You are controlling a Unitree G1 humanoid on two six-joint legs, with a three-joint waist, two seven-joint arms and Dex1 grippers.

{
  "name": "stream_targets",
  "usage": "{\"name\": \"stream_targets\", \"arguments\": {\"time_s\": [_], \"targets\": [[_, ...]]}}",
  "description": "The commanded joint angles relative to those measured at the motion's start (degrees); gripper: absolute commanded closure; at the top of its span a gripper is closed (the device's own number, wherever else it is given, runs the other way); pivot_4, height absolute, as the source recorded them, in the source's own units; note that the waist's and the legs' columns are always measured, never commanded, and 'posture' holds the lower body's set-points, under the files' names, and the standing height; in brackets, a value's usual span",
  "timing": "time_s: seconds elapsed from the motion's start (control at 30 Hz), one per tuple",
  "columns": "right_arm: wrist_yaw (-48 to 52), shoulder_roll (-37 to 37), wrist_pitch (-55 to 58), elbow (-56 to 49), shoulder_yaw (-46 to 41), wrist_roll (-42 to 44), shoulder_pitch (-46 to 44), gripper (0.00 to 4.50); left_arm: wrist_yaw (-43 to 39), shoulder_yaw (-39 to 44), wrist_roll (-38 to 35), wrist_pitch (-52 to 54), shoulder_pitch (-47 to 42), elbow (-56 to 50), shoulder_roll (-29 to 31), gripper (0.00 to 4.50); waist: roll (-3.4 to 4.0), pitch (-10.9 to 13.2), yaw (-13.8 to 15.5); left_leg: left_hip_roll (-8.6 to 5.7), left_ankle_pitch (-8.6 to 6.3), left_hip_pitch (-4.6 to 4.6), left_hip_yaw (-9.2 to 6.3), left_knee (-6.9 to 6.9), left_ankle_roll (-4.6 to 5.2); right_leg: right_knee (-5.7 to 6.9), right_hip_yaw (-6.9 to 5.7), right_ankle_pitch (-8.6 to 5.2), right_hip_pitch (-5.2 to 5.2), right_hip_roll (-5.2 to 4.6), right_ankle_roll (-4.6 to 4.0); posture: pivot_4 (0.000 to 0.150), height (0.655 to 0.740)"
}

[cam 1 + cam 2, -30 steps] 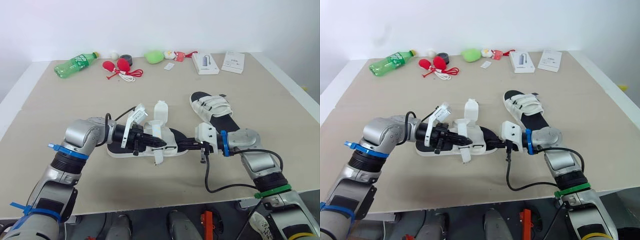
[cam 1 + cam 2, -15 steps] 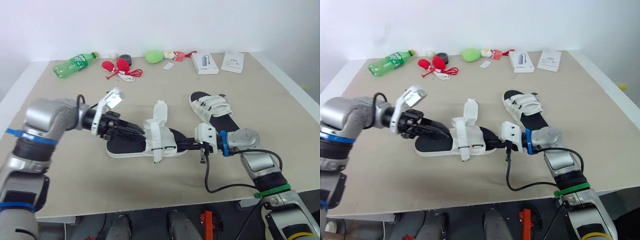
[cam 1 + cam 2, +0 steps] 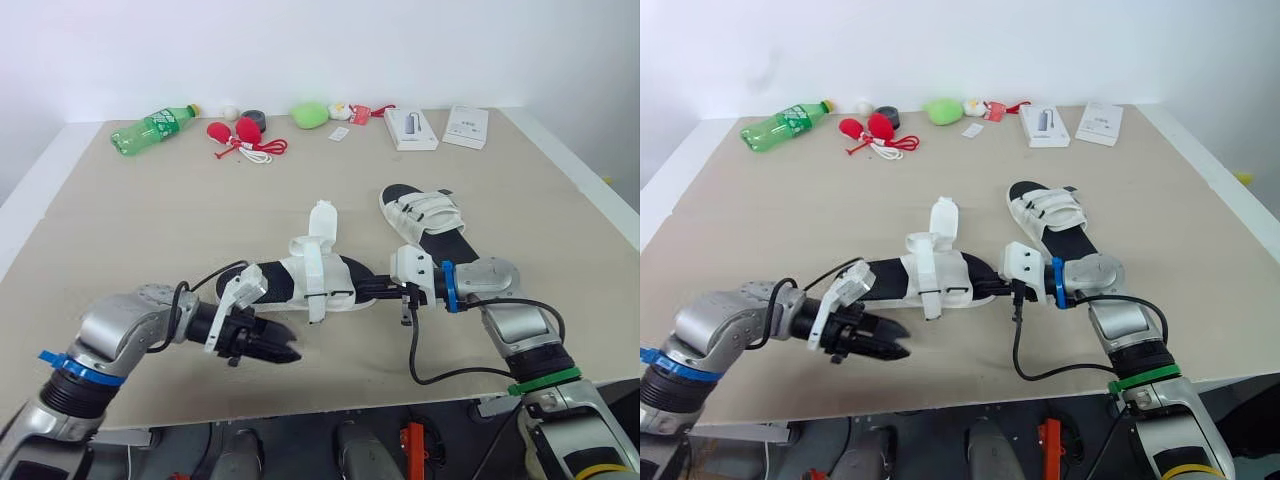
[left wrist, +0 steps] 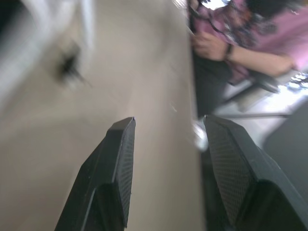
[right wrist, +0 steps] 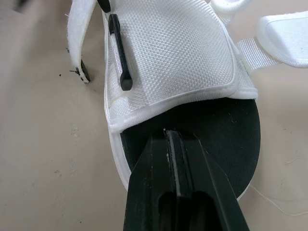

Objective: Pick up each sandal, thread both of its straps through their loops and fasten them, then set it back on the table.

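Observation:
A white-strapped sandal with a black sole lies mid-table. One of its straps stands upright and another hangs loose over its near side. My right gripper is shut, its tips resting on the black insole at one end of this sandal, just under the white upper. My left gripper is open and holds nothing; it hovers low over bare table in front of the sandal, apart from it. A second sandal lies to the right with its straps laid flat across.
Along the far edge lie a green bottle, red balls with cord, a green lump, a white box and a booklet. A seated person shows beyond the table edge in the left wrist view.
My left gripper left the sandal's strap, swung out to the left, then came down in front of the sandal near the table's front edge. The right gripper and both sandals stayed put.

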Motion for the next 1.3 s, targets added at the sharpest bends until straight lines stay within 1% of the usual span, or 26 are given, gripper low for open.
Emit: {"name": "stream_targets", "arguments": {"time_s": [0.03,0.13,0.23,0.43,0.53,0.77,0.87,1.0,1.3], "targets": [[0.2,0.3,0.1,0.4,1.1,-0.8,-0.1,4.50,5.5,0.9,2.9,-5.3,0.5,-1.3,-3.3,2.19,0.00,0.0,-0.1,0.00,0.00,0.00,0.00,0.00,0.00,0.00,0.00,0.00,0.00,0.00,0.00,0.150,0.7400],[0.2,0.3,0.2,0.3,1.1,-0.8,-0.1,4.50,6.8,0.3,3.9,-6.7,0.6,-1.0,-4.6,2.19,0.00,0.0,-0.1,0.00,0.00,0.02,0.00,-0.07,0.00,0.00,0.01,0.11,-0.01,0.01,0.19,0.150,0.7400],[0.3,0.1,0.2,0.1,1.0,-0.8,0.1,4.50,8.0,0.4,4.7,-7.6,-0.2,0.2,-6.0,2.19,0.00,0.0,-0.1,0.00,0.00,0.02,0.00,-0.06,0.00,0.00,0.01,0.10,0.00,0.02,0.17,0.150,0.7400],[0.5,-0.2,0.2,-0.3,0.8,-1.0,0.4,4.50,7.4,0.4,6.6,-10.0,-1.2,2.1,-6.4,2.19,0.00,0.0,0.0,-0.03,0.01,0.02,0.00,-0.01,-0.02,0.00,0.02,0.04,0.02,0.00,0.06,0.150,0.7400],[0.5,-0.4,0.3,-0.6,0.8,-1.0,0.6,4.50,6.5,1.2,6.5,-10.4,-1.4,2.1,-5.6,2.19,0.00,0.0,0.0,-0.03,0.01,0.01,0.00,-0.01,-0.02,0.00,0.03,0.04,0.02,0.00,0.06,0.150,0.7400],[0.8,-0.8,0.4,-1.3,0.9,-0.9,1.3,4.50,3.3,2.4,5.2,-9.9,-0.2,0.4,-0.9,2.19,0.00,0.0,0.0,-0.02,0.01,0.00,0.00,-0.05,-0.02,-0.01,0.02,0.03,0.00,0.00,0.08,0.150,0.7400],[0.9,-0.8,0.2,-0.9,0.9,-1.0,1.0,4.50,3.1,2.8,5.3,-10.3,-0.5,0.9,-0.2,2.19,0.00,0.0,0.0,-0.03,0.01,-0.01,0.00,-0.06,-0.02,-0.02,0.02,0.01,0.00,0.00,0.08,0.150,0.7400],[0.8,-0.6,0.1,-0.8,1.0,-1.0,0.8,4.50,4.3,3.0,4.7,-10.1,-0.9,1.2,-1.6,2.19,0.00,0.0,0.0,-0.02,0.01,-0.01,0.00,-0.07,-0.02,-0.02,0.02,0.00,0.00,0.00,0.07,0.150,0.7400],[0.7,-0.3,0.1,-0.7,1.3,-1.1,0.6,4.50,5.2,-0.5,5.2,-9.9,-0.8,1.0,-5.3,2.19,0.00,0.0,0.0,-0.02,0.01,-0.01,0.00,-0.07,-0.02,-0.02,0.02,0.01,0.00,0.00,0.08,0.150,0.7400]]}}
